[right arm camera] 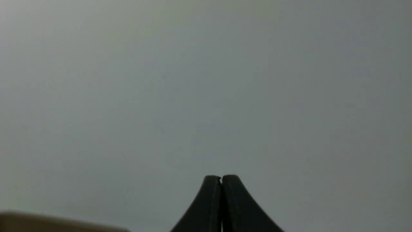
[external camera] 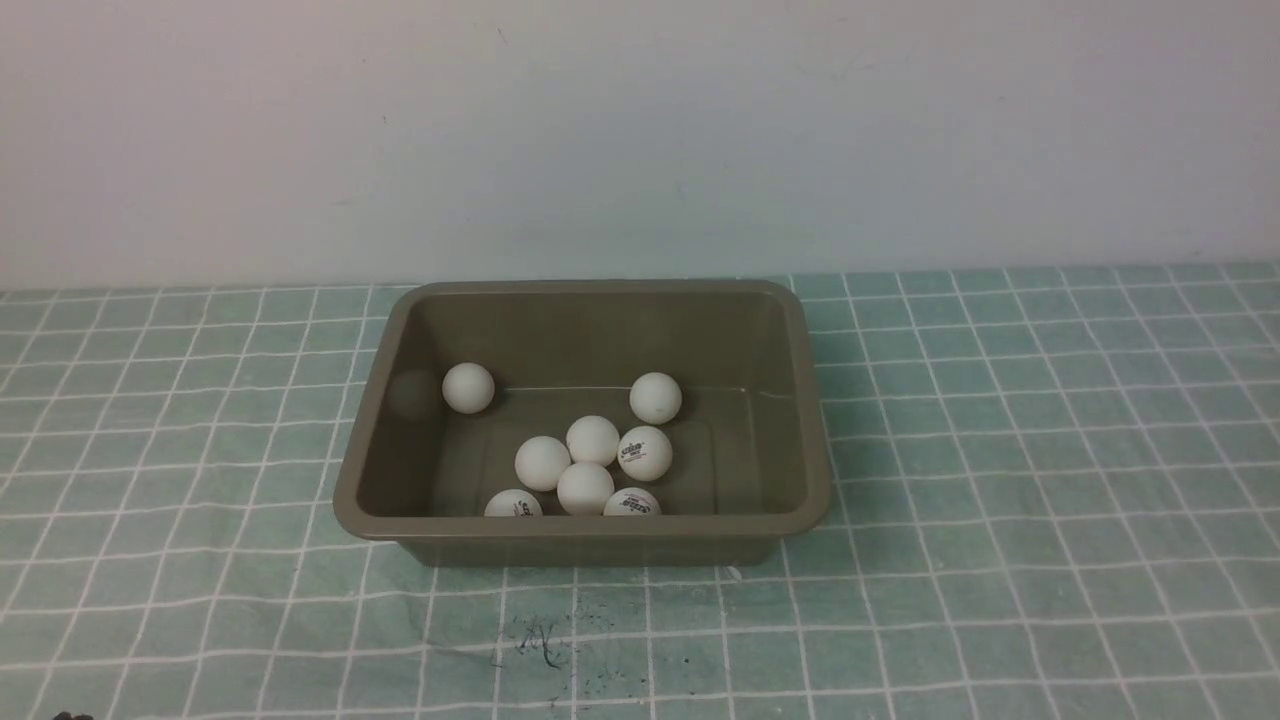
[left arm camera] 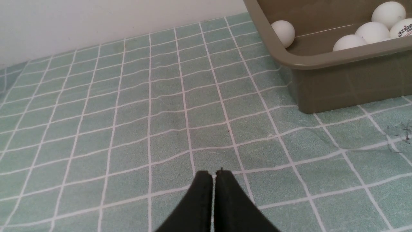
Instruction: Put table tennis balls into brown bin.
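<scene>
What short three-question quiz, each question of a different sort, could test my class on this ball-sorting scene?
1. How many table tennis balls lie inside the brown bin?
2. True or false: one ball still rests on the green checked tablecloth outside the bin.
3. In what state are the left gripper and the right gripper? A) both open B) both shut and empty C) left one holding a ball

Key
1. Eight, six clustered near the bin's near wall and middle, one alone by its left wall, one toward the back.
2. False; no ball shows on the cloth.
3. B
</scene>
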Available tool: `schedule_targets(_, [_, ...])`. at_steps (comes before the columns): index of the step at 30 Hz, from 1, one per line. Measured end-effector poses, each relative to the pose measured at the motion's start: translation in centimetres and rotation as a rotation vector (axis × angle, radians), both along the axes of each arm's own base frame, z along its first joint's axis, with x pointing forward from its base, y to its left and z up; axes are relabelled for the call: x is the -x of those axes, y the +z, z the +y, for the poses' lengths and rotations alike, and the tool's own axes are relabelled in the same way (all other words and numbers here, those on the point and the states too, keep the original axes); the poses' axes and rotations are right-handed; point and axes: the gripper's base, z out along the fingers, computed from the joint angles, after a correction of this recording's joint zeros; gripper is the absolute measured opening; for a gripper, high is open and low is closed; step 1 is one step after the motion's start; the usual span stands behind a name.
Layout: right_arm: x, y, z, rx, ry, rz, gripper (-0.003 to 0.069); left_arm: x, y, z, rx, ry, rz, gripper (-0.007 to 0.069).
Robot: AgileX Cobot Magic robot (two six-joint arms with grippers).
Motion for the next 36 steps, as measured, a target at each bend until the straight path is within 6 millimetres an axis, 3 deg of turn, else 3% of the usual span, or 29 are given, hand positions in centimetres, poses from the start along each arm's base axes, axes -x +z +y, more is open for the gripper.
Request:
schedule_targets(4, [-2.0, -6.9, -0.3, 0.077, -0.077, 0.222, -0.0015, 0.0, 0.0, 0.0, 0.0, 0.0, 0.0, -0.0005])
schedule_targets(7, [-2.2, -11.1, -0.4, 0.087, -0.086, 0.313, -0.0015, 0.0, 0.0, 0.0, 0.0, 0.0, 0.0, -0.0005])
schedule_targets(10, [-2.3, -13.6, -0.4, 0.099, -0.09, 0.387, -0.0015, 0.0, 0.0, 0.0, 0.0, 0.0, 0.0, -0.0005])
schedule_targets(36, [-2.3, -13.5, -0.4, 0.086, -0.092, 0.363, -0.0015, 0.0, 0.0, 0.0, 0.0, -0.001, 0.0, -0.0005])
